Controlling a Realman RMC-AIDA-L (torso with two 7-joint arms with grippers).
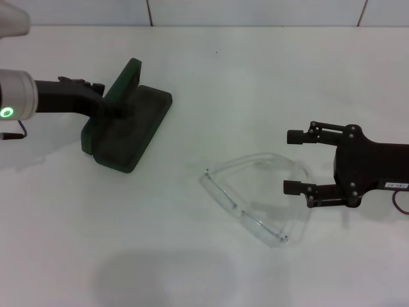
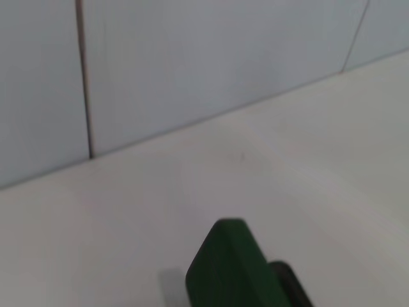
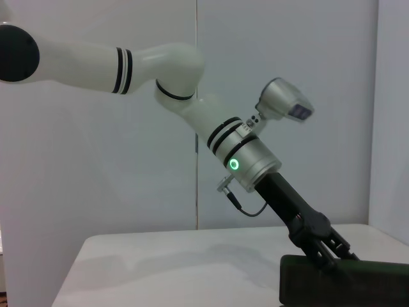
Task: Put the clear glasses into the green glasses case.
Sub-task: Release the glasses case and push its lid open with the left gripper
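Here the right end effector [image 1: 293,161] is hovering open at the frame's right, just beside the clear glasses [image 1: 255,198] lying centre-right on the counter [image 1: 211,70], while the left end effector [image 1: 110,107], fingers hidden, is meeting the open green glasses case [image 1: 128,121] upper left; the slick frame is likely risking a slip.

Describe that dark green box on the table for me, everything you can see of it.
The green glasses case is a dark green hard clamshell with rounded corners, standing open on the white table: its base lies flat, its lid tilts up at the far left edge. The inside looks dark. The left hand is at its lid hinge side, touching it. The clear glasses lie apart, not inside.
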